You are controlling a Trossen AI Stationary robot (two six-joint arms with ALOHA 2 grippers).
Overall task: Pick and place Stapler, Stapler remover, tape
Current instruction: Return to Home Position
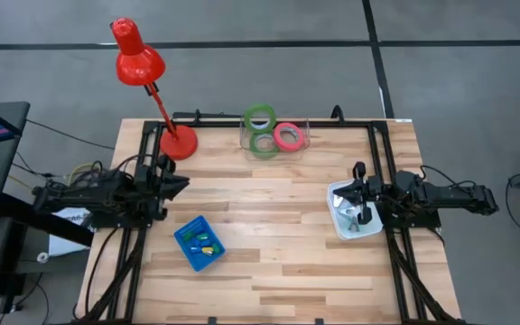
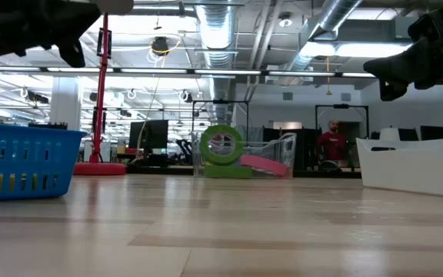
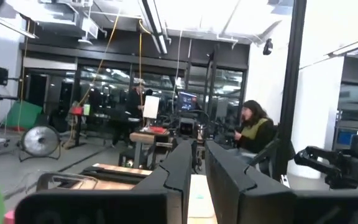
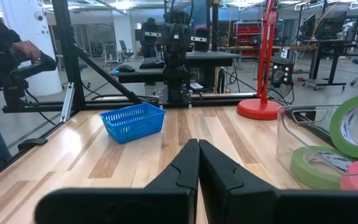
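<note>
At the table's left side, the left gripper (image 3: 197, 147) points rightward over bare boards, its fingers drawn almost together and holding nothing. Just right of it and nearer, the blue plastic mesh bin (image 1: 184, 234) holds small yellow and green pieces (image 1: 206, 243). Far and central stands the clear plastic box (image 1: 301, 134) with the tape: a green ring on edge (image 1: 260, 117), a second green ring lying flat (image 1: 263, 144) and a pink-red ring (image 1: 288, 137). The box is roughly as far from one arm as from the other. To the right sits the white plastic bin (image 1: 339, 225). The right gripper (image 4: 198, 144) hangs over it, fingers pressed together and empty, its arm lying left to right. Retreating, I judge, means moving rightward, clear of that bin's rim.
</note>
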